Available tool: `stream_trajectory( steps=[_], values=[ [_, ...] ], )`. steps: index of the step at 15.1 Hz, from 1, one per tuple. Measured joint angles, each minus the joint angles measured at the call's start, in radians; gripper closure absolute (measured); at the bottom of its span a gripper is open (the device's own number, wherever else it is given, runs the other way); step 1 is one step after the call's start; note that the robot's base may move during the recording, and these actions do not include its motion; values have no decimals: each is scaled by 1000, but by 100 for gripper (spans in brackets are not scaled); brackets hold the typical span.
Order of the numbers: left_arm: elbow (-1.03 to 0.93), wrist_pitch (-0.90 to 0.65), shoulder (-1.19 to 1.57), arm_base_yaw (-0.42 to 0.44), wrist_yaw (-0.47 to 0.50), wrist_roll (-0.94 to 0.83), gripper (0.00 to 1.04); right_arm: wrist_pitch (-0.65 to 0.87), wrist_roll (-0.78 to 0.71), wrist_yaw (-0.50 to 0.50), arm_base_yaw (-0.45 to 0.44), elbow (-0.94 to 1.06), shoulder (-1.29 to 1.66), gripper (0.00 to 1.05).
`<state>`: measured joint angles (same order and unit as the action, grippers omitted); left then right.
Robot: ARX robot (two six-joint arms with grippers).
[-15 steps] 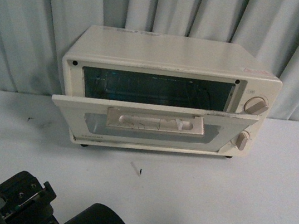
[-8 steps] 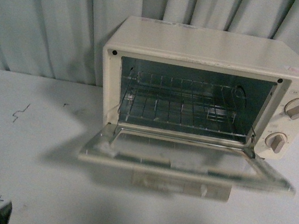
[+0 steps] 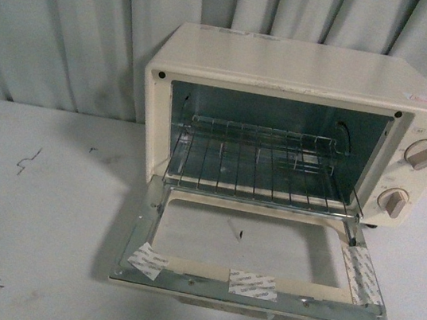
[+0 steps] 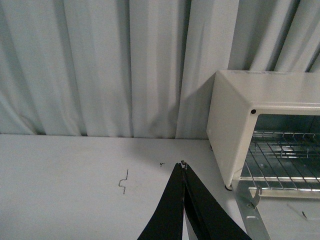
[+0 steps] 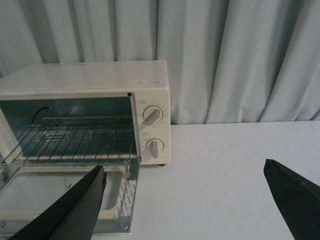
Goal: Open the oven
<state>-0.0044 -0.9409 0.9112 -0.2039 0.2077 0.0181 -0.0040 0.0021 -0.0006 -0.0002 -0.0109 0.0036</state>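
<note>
The cream-white oven [image 3: 307, 69] stands on the white table against the curtain. Its glass-windowed door [image 3: 250, 290] hangs fully open and lies flat toward me, showing the wire rack [image 3: 265, 164] inside. Two beige knobs [image 3: 423, 153] sit on its right face. The bar handle is hidden under the door. Neither gripper shows in the front view. In the left wrist view the oven's left side [image 4: 235, 125] shows, and my left gripper [image 4: 183, 165] is shut and empty above the table beside it. In the right wrist view my right gripper [image 5: 185, 167] is wide open in front of the oven [image 5: 85, 80], holding nothing.
Pale grey-blue curtains [image 3: 66, 17] hang behind the table. The white tabletop [image 3: 24, 244] has small dark scuff marks [image 3: 28, 160] left of the oven. Tape strips [image 3: 251, 285] are stuck on the door's inner frame.
The oven door has dropped from half-open to lying flat open. The black arm seen low in the front view one second ago has left it, and the view has shifted.
</note>
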Motion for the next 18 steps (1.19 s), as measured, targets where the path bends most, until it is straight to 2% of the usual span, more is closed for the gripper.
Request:
stream_trajectory(
  steps=[4, 5, 6, 8, 16, 18],
  values=[
    [1, 350, -357, 84, -86, 0, 103, 0, 0, 0, 0, 0, 0, 6],
    [3, 432, -432, 144, -164, 0, 103, 0, 0, 0, 0, 0, 0, 6],
    [9, 527, -499, 206, -190, 0, 103, 1, 0, 0, 0, 0, 0, 6],
    [9, 616, -586, 202, -207, -1, 103, 0, 0, 0, 0, 0, 0, 6],
    [9, 766, -737, 202, -207, 0, 103, 0, 0, 0, 0, 0, 0, 6],
    [11, 955, -885, 203, -208, -1, 103, 0, 0, 1, 0, 0, 0, 6]
  ],
)
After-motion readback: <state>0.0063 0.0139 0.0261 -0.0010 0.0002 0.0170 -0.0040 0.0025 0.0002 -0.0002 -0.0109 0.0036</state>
